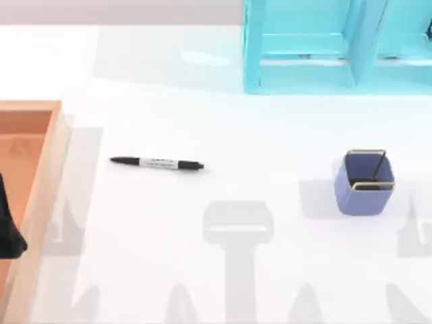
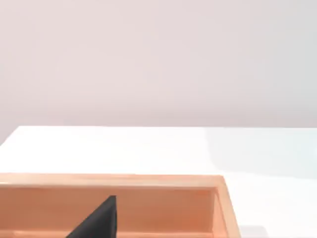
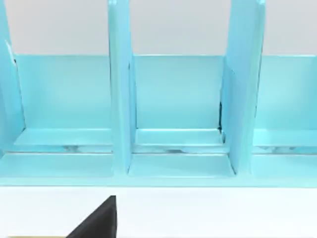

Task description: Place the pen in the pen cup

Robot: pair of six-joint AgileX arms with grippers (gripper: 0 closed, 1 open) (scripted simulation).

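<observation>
The pen (image 1: 156,163) lies flat on the white worktop (image 1: 223,128), left of centre, well apart from the pen cup (image 1: 364,183), which stands upright toward the right edge. An orange wooden tray (image 1: 48,182) sits at the left edge, and a turquoise shelf unit (image 1: 317,47) stands at the far right corner. A dark part of the left arm (image 1: 9,229) hangs over the tray; whether either gripper is spread or pressed together cannot be told.

White table (image 1: 223,121): pen (image 1: 156,163) left of centre; pen cup (image 1: 364,192) right; orange tray (image 1: 37,196) left edge; turquoise shelf unit (image 1: 337,47) far edge.
</observation>
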